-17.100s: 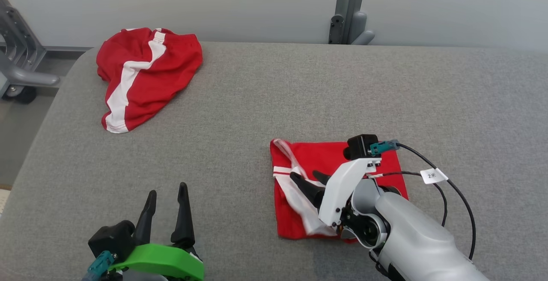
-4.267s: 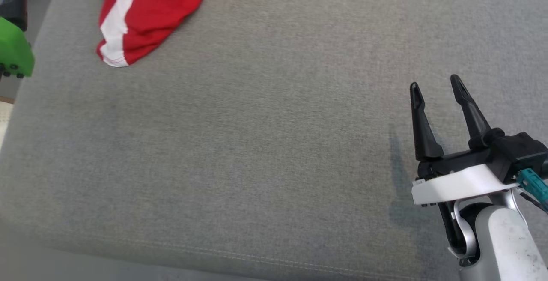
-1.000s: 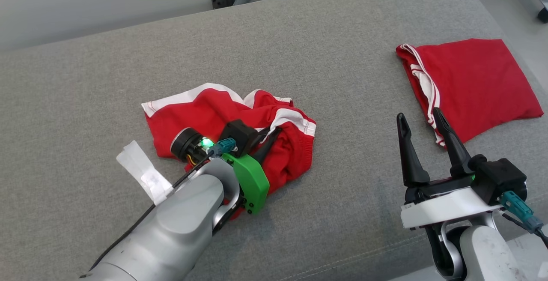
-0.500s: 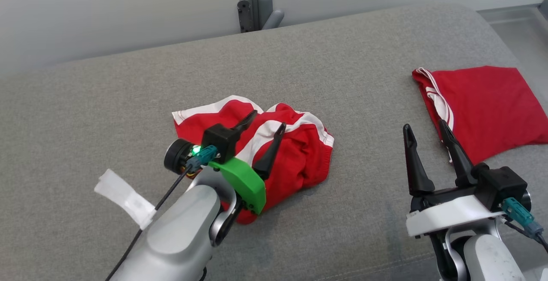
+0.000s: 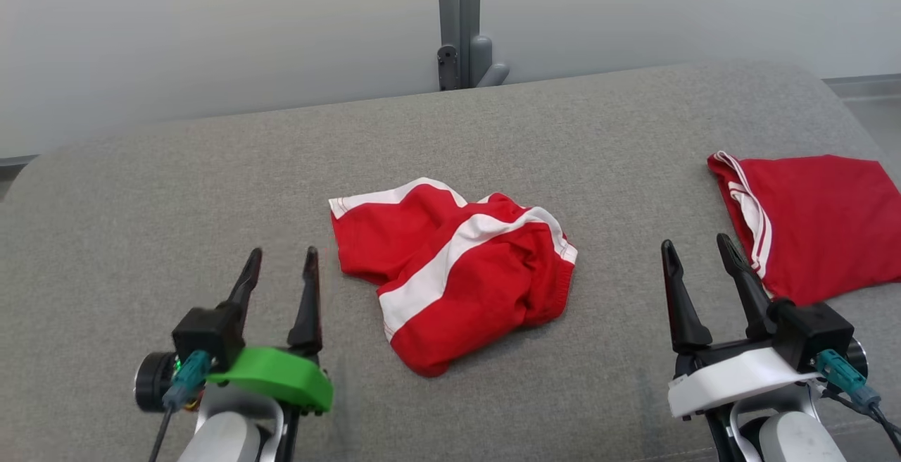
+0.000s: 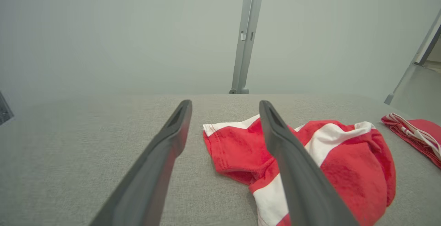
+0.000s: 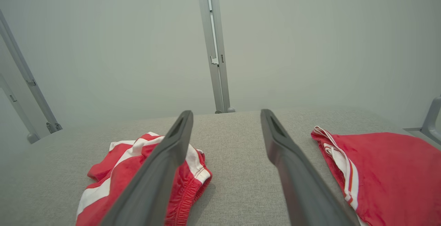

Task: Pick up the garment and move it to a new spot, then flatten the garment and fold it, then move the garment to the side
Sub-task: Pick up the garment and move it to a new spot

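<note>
Crumpled red garment [image 5: 450, 275], white stripes, bunched at middle of gray counter [image 5: 176, 180]; folded red garment [image 5: 820, 222] at right edge. Left pincer [image 5: 283, 252], right pincer [image 5: 693, 241] both released, empty

Big grey upholstered surface [image 5: 450, 131] with rounded corners, and a pale wall [image 5: 211, 25] right behind it. A grey metal post [image 5: 459, 18] stands upright at the far edge, roughly mid-way. Near the right edge a folded red garment [image 5: 823, 215] lies flat, with white striping along its left side.

No readable text or label (any view); no numbers
</note>
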Tool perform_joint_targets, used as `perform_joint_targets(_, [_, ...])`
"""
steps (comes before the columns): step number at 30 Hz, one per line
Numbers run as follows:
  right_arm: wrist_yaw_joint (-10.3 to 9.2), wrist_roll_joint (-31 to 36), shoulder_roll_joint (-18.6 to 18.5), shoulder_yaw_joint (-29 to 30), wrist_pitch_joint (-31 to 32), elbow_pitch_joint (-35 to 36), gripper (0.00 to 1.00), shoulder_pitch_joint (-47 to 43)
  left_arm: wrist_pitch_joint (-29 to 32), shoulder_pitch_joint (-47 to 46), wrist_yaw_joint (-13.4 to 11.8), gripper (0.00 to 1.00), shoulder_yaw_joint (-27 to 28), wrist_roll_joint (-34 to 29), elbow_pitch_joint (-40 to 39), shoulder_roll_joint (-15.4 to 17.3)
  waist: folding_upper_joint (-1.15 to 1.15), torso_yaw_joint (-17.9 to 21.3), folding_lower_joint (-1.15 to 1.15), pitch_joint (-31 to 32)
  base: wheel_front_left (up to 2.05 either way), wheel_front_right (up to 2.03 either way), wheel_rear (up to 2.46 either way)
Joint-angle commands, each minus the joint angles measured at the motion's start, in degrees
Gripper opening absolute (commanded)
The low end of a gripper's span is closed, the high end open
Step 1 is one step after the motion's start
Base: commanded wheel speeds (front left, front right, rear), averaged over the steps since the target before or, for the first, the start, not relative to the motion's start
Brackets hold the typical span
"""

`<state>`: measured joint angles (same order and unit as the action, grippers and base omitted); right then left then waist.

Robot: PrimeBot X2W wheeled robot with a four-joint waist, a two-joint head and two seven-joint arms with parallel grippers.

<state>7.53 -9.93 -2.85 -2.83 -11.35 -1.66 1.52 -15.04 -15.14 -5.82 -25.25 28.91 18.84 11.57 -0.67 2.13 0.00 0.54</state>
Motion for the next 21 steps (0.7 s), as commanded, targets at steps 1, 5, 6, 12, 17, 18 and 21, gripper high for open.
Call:
perform_joint_targets(1, [-0.09, 0.1, -0.1, 0.0, -0.6, -0.4, 1.00, -0.8, -0.1, 3.0, -1.0, 1.00, 1.8, -0.9, -1.8, 0.7, 0.67, -0.7, 0.00, 0.6, 0.00, 0.00, 0.00])
perform_joint_targets(5, [-0.09, 0.1, -0.1, -0.2, -1.1, -0.8, 1.00, -1.6, -0.1, 10.0, -3.1, 1.00, 6.1, -2.9, -6.3, 1.3, 0.67, -1.1, 0.00, 1.0, 0.00, 0.00, 0.00])
perform_joint_targets(6, [-0.09, 0.2, -0.1, -0.2, -1.3, -0.9, 1.00, -1.8, -0.1, 11.5, -3.5, 1.00, 6.8, -3.1, -7.2, 1.3, 0.67, -1.3, 0.00, 1.0, 0.00, 0.00, 0.00])
perform_joint_targets(12, [-0.09, 0.1, -0.1, 0.6, -2.5, -0.8, 1.00, -4.3, -0.1, 19.0, -4.4, 1.00, 10.7, -4.8, -12.3, 0.1, 0.67, -2.5, 0.00, 1.3, 0.00, 0.00, 0.00])
perform_joint_targets(17, [-0.09, -0.5, -0.1, 0.5, -3.0, -1.3, 1.00, -5.6, -0.1, 21.1, -4.0, 1.00, 12.3, -5.7, -13.3, -1.0, 0.67, -2.5, 0.00, 1.5, 0.00, 0.00, 0.00])
perform_joint_targets(18, [-0.09, -0.5, -0.1, 0.4, -3.1, -1.4, 1.00, -5.7, -0.1, 21.4, -3.8, 1.00, 12.6, -5.9, -13.5, -1.1, 0.67, -2.4, 0.00, 1.5, 0.00, 0.00, 0.00])
perform_joint_targets(21, [-0.09, -0.5, -0.1, 0.0, -3.1, -1.9, 1.00, -5.2, -0.1, 21.9, -3.5, 1.00, 13.3, -6.4, -13.4, -1.3, 0.67, -2.2, 0.00, 1.5, 0.00, 0.00, 0.00])
